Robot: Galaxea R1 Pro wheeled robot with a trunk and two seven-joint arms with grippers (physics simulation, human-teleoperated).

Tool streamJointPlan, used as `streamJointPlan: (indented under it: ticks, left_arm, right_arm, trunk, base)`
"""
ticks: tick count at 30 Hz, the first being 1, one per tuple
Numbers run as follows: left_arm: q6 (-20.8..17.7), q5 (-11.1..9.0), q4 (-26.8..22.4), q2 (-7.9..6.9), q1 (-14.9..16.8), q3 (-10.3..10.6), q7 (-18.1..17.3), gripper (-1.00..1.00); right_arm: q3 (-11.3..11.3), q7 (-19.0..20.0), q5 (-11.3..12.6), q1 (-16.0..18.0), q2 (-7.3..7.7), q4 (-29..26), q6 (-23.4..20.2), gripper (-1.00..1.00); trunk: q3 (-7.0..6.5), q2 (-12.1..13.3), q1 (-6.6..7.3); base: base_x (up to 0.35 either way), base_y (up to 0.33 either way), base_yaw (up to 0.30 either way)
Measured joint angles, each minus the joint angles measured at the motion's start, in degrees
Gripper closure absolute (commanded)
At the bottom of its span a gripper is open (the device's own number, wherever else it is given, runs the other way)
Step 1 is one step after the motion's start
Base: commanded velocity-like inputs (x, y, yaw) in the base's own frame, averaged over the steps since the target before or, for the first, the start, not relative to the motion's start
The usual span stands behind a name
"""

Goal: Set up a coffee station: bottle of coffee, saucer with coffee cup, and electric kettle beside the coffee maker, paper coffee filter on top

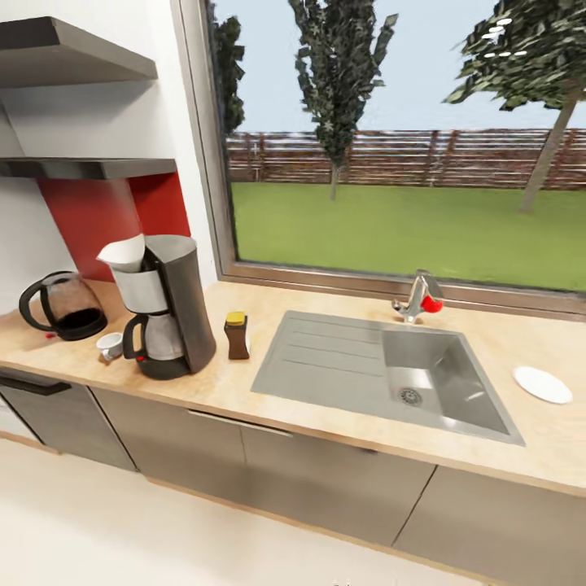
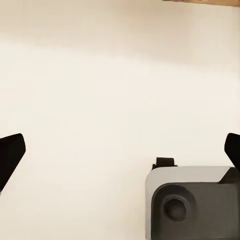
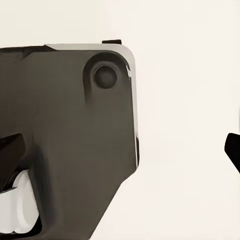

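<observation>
Kitchen sim with a pale floor [image 1: 122, 529] up front, grey cabinets, then a long wooden table [image 1: 342, 407] under a big window looking onto lawn and a fence. Both arms seem to be hanging low by the robot's base: the left gripper [image 2: 120, 150] has its fingertips far apart against bare floor with nothing between them, and the right gripper [image 3: 125, 150] is spread just as wide and empty, with the dark base housing [image 3: 65, 140] underneath. My guess is they're tucked down for driving. On the table, the coffee maker [image 1: 163, 313] sits toward the left with the paper filter [image 1: 126, 252] already perched on top, so that part looks sorted. The coffee bottle [image 1: 237, 335] stands just beside it on the sink side, close enough to count as next to it. The coffee cup [image 1: 110, 345] sits on the bare table between the maker and the electric kettle [image 1: 65, 308]. What's off is the saucer [image 1: 543, 384]: it's way over at the far right, past the sink [image 1: 391, 370], well apart from the rest. I'd say fetching it and putting the cup on it is what's left. Further back are two empty-looking wall shelves [image 1: 81, 167] above a red splashback.
</observation>
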State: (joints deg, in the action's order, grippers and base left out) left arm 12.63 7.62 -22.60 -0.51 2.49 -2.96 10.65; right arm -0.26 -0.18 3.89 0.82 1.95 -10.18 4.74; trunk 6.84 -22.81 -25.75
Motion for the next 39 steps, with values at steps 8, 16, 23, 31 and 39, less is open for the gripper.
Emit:
streamJointPlan:
  ticks: [8, 16, 23, 31, 39]
  left_arm:
    - [-0.10, 0.14, 0.08, 0.11, -0.06, 6.96, -0.21, -1.00]
    - [-0.11, 0.09, 0.09, 0.11, -0.07, 7.60, -0.16, -1.00]
    - [-0.10, -0.23, 0.03, 0.11, -0.16, 7.53, -0.08, -1.00]
    - [-0.03, -0.23, 0.15, 0.11, -0.16, 7.43, -0.08, -1.00]
    - [-0.02, -0.24, 0.18, 0.11, -0.15, 7.45, 0.08, -1.00]
  right_arm:
    - [0.00, 0.00, 0.00, 0.01, -0.01, 0.01, 0.01, -1.00]
    - [0.00, 0.07, 0.02, 0.01, -0.01, -0.07, 0.00, -1.00]
    - [0.00, 0.00, 0.00, 0.01, -0.01, 0.01, -0.03, -1.00]
    - [0.00, -0.08, 0.00, 0.01, 0.00, 0.02, -0.01, -1.00]
    - [-0.04, -0.02, 0.00, 0.01, -0.01, 0.01, -0.02, -1.00]
  trunk:
    - [0.00, 0.00, 0.00]
    - [0.00, 0.00, 0.00]
    - [0.00, 0.00, 0.00]
    - [0.00, 0.00, 0.00]
    - [-0.18, 0.00, 0.00]
  base:
    - [0.000, -0.262, -0.265]
    - [0.000, -0.273, -0.266]
    - [0.000, -0.274, -0.145]
    - [0.000, -0.274, -0.002]
    - [0.000, -0.274, -0.078]
